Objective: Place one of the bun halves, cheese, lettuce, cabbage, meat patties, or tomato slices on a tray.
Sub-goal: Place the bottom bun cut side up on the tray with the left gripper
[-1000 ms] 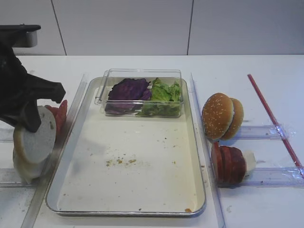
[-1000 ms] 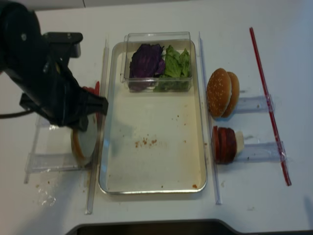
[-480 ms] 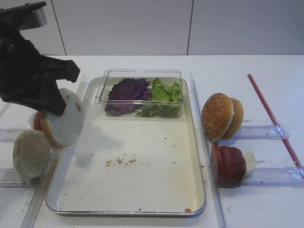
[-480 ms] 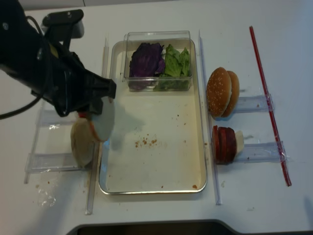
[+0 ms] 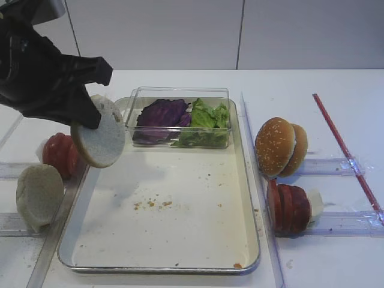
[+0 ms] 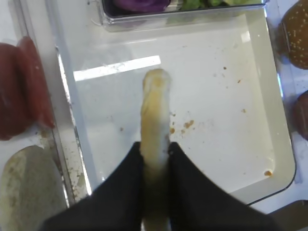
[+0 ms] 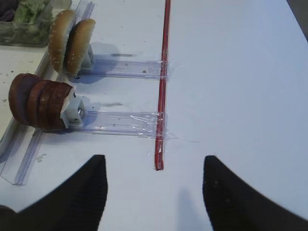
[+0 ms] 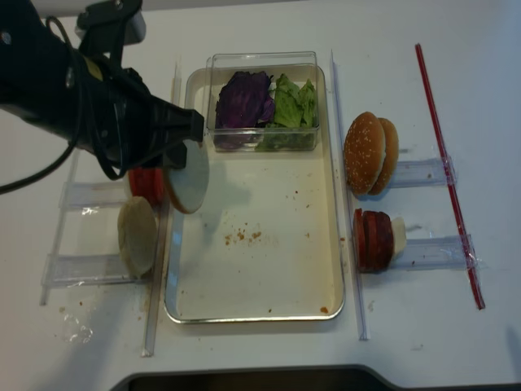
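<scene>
Bun half (image 5: 99,133) hangs on edge in the left gripper (image 6: 155,153), jaws clamped tight across its thickness, one finger pressing on the pale cut face. It hovers over the left rim of the tray (image 5: 180,240), not yet down on it. Held upright like that, it looks ready to be tipped flat onto the bare cream floor, I'd say.

Nearest me, the tray's front half lies open, with only crumbs (image 5: 150,204) scattered about, which leaves room for a landing. To the left, on the tabletop (image 5: 336,258), the other bun half (image 5: 39,195) stands on edge in its clear rail, and the tomato slices (image 5: 61,155) stand in a row just behind it. On the right, the patties (image 5: 289,207) line up in their own rail, with the sesame buns (image 5: 279,147) beyond them.

Farther back, a clear box (image 5: 179,117) sits on the tray's far end, keeping cabbage (image 5: 161,115) and lettuce (image 5: 207,120) bunched together side by side.

The right gripper (image 7: 154,185) rests well off to the side, jaws spread wide and holding nothing, above the tabletop near a red straw (image 7: 163,82).
</scene>
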You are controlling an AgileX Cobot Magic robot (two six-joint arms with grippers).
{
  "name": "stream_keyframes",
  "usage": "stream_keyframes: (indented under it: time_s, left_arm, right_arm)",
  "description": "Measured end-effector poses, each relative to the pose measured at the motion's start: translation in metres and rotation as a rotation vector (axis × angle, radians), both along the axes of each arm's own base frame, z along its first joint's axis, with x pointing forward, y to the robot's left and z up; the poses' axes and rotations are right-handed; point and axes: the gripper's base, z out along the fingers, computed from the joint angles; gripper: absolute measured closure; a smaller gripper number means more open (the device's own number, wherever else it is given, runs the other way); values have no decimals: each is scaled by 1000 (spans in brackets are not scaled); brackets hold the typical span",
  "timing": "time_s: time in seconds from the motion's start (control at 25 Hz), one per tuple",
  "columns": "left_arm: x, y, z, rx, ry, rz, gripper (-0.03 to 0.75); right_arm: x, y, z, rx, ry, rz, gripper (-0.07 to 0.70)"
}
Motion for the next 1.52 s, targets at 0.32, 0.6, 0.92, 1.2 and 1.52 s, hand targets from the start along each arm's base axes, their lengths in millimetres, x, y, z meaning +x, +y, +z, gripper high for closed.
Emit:
stream_keyframes:
  time_s: [0.32, 0.6, 0.92, 1.2, 1.52]
  left_arm:
    - [-2, -6, -16, -79, 1, -15, 648]
    - [-5, -14, -28, -182, -11, -56, 648]
    - [5, -28, -45, -273, 52, -113, 648]
    - [16, -39, -66, -328, 114, -154, 648]
    - [23, -44, -79, -400, 188, -142, 649]
  right_arm:
    - [0, 0, 0, 0, 0, 0, 178]
    - [0, 0, 0, 3, 0, -2, 178]
    - [0, 0, 0, 3, 0, -2, 178]
    - [0, 0, 0, 3, 0, -2, 178]
    - [0, 0, 0, 3, 0, -2, 178]
